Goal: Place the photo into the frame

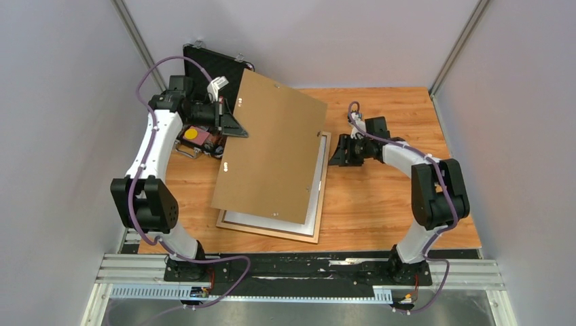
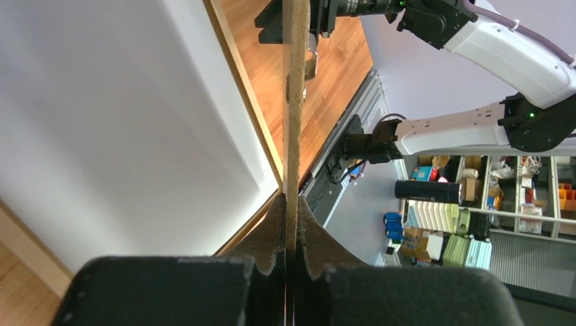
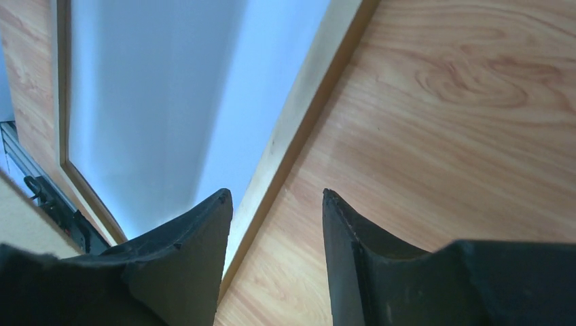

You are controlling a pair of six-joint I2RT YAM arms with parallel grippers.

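Top view: 2 robot arms work at a wooden table [image 1: 380,204]. The frame [image 1: 272,233], a big rectangle of thin light-brown wood, lies flat mid-table, slightly askew. Inside it lies the photo [image 3: 170,95], plain white side up, so no picture side shows. It fills the opening, and only the thin moulding shows around it.

A brown board [image 1: 272,149] hangs tilted over the frame and hides most of it from above. Only white strips along the frame's near and R sides show past it. Small metal fittings dot the board's edges.

The L gripper [image 2: 291,204] is clamped tight on the board's far-L edge. In the L wrist view the board runs edge-on between both pads, w/ the white photo and frame edge below it.

The R gripper [image 3: 275,200] is at the frame's R side. Its fingers are spread apart and hold nothing: 1 is over the photo, 1 over bare table, w/ the moulding between them. Can't tell if they touch it.

A black case [image 1: 204,68] leans at the back L, partly behind the L arm and board. Next to it is a small item w/ a yellow disc [image 1: 192,134]; any writing on it is too small to read.
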